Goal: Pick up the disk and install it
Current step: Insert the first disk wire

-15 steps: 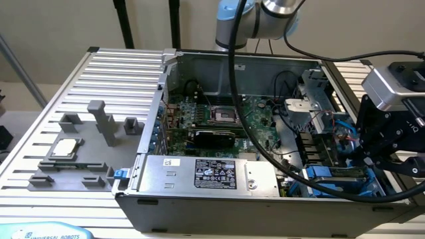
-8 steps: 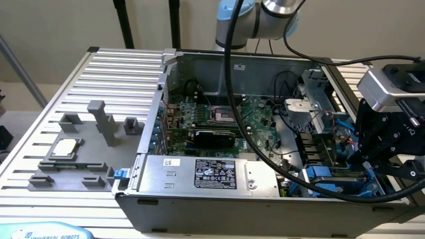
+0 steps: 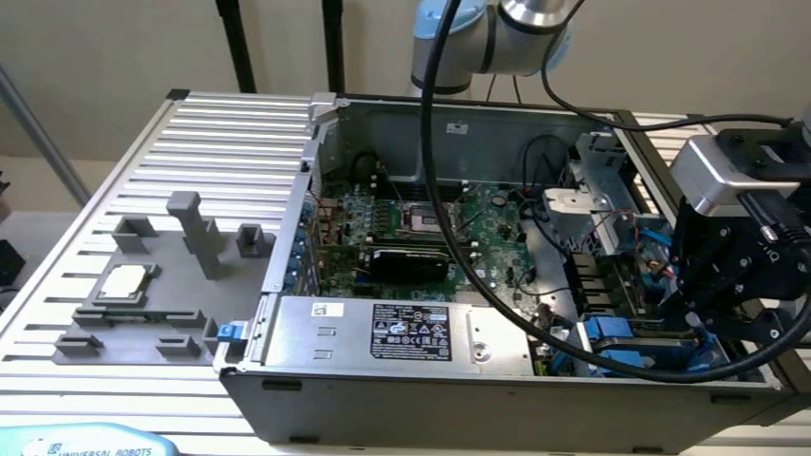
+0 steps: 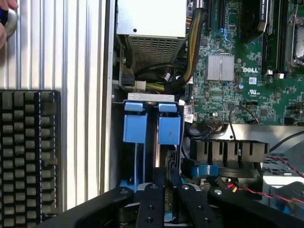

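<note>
I see the disk (image 4: 164, 209) standing on edge in the blue drive cage (image 4: 152, 126) at the computer case's (image 3: 380, 399) corner, my hand (image 4: 165, 202) pinching its top edge, motherboard (image 4: 247, 80) alongside, all on the table (image 3: 203, 142).

The tool (image 4: 164, 202) sits low in the case's (image 3: 507, 385) drive corner, hemmed by blue carriers (image 4: 152, 128) and cables (image 3: 595, 351). The slatted counter (image 3: 216, 133) at ten o'clock lies open.
</note>
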Controlling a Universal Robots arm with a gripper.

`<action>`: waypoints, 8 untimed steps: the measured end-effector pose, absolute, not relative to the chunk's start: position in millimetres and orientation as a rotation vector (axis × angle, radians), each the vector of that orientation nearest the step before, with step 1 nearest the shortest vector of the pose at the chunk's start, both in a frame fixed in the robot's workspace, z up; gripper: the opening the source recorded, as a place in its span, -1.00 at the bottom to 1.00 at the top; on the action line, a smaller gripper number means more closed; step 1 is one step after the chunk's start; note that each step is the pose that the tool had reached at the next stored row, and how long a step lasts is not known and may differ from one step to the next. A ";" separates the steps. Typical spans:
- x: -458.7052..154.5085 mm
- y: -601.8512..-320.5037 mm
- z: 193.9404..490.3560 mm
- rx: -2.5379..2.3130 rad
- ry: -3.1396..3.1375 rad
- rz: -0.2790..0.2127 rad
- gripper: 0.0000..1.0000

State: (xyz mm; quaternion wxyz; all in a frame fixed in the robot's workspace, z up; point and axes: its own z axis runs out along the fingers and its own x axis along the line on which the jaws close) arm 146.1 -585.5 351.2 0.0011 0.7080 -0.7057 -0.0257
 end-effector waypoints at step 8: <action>145.9 -579.5 346.4 2.198 -2.234 -0.072 -0.67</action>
